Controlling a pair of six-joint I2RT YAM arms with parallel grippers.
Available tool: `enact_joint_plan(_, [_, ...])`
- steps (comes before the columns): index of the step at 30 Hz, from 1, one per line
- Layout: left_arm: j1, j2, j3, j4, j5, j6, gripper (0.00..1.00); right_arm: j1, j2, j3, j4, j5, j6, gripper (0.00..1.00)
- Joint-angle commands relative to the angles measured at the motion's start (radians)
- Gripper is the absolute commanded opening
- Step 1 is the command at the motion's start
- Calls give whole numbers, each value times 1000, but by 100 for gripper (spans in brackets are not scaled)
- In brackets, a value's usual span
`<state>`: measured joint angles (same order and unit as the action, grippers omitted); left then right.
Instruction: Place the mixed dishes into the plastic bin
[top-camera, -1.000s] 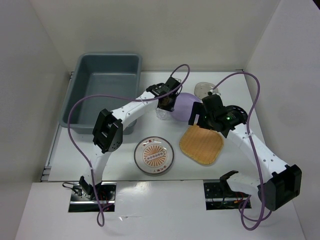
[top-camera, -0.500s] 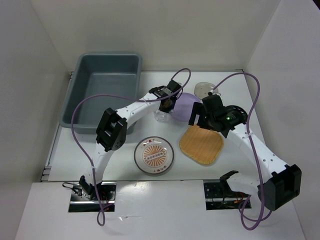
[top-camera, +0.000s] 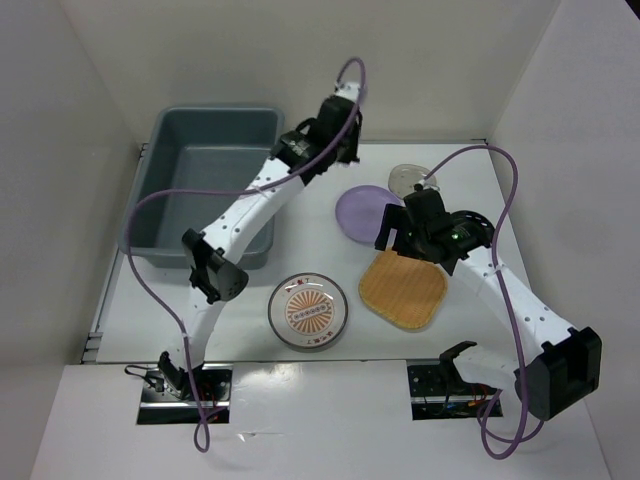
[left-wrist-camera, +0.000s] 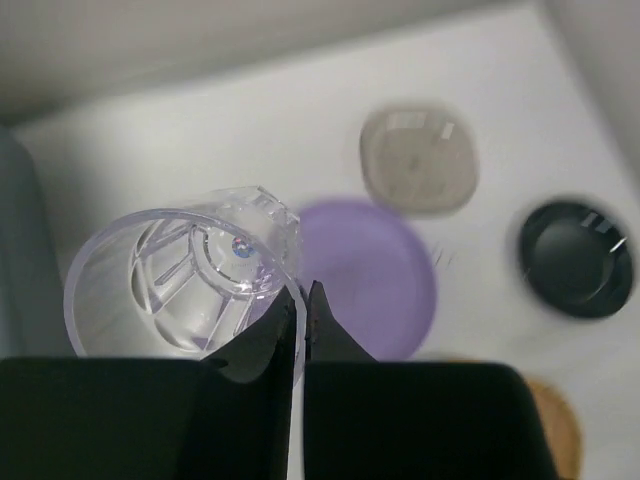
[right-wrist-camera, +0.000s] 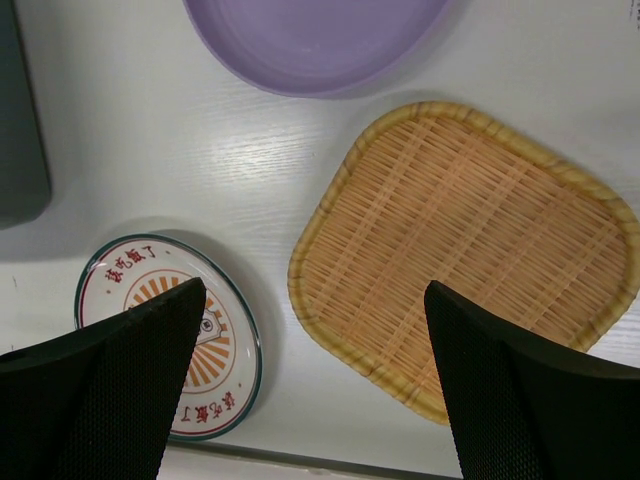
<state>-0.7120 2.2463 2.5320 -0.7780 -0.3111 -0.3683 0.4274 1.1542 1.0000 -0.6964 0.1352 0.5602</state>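
Clear ribbed glass cup (left-wrist-camera: 185, 275); matt woven plate (right-wrist-camera: 470, 250).

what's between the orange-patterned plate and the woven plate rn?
Nothing. Only a narrow strip of bare white table separates the orange-patterned plate from the woven plate, clearest in the right wrist view.

Left arm (top-camera: 255, 200) stretched long toward the far side, left gripper (left-wrist-camera: 302, 292) raised, jaws pinched on the wall of the small clear glass cup (left-wrist-camera: 170, 290), right arm (top-camera: 510, 300) bent inward, right gripper (right-wrist-camera: 310, 290) pointing down, jaws spread wide, holding nothing
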Motion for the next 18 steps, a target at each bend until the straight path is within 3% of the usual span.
enact_joint_plan(1, [119,-122,42,80,-111,32,0,-4,6,-8,46,-28,1,95])
enact_joint_plan(8, [481,-341,-350,123,-56,-73,0,-4,-4,-8,46,-19,1,95])
enact_joint_plan(11, [574,-361,-490,123,-46,-89,0,-4,-4,-8,35,-19,1,95])
enact_joint_plan(18, [646,-341,-735,114,-114,-110,0,-4,15,2,26,-19,-8,95])
